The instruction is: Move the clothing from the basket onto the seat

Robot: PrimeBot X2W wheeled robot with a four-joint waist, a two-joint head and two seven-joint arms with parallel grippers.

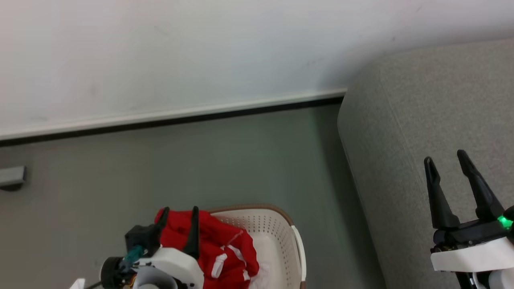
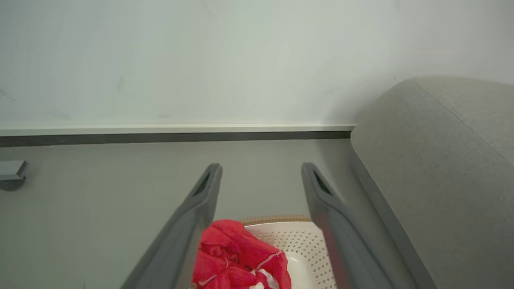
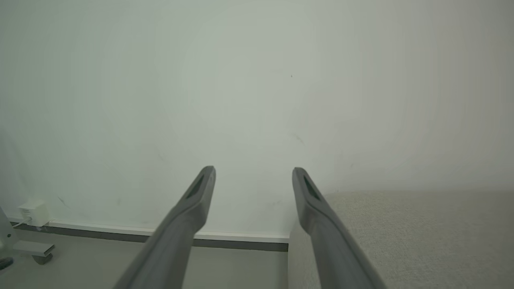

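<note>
The red clothing (image 1: 219, 245) with white stripes lies heaped in the left part of the cream perforated basket (image 1: 277, 228) at the bottom of the head view. My left gripper (image 1: 180, 212) hovers over the heap's left edge, open, its fingers spread. In the left wrist view the clothing (image 2: 237, 257) sits low between the fingers of the left gripper (image 2: 261, 166), with the basket (image 2: 299, 241) behind it. The grey seat (image 1: 421, 120) stands on the right. Above the seat, my right gripper (image 1: 445, 157) is open and empty; in the right wrist view this right gripper (image 3: 253, 171) points at the wall, with the seat (image 3: 401, 237) below it.
A white wall with a dark skirting strip (image 1: 172, 120) runs behind bare grey floor (image 1: 200, 164). A small grey block (image 1: 12, 176) sits on the floor at far left. A white plug box (image 3: 31, 212) hangs low on the wall.
</note>
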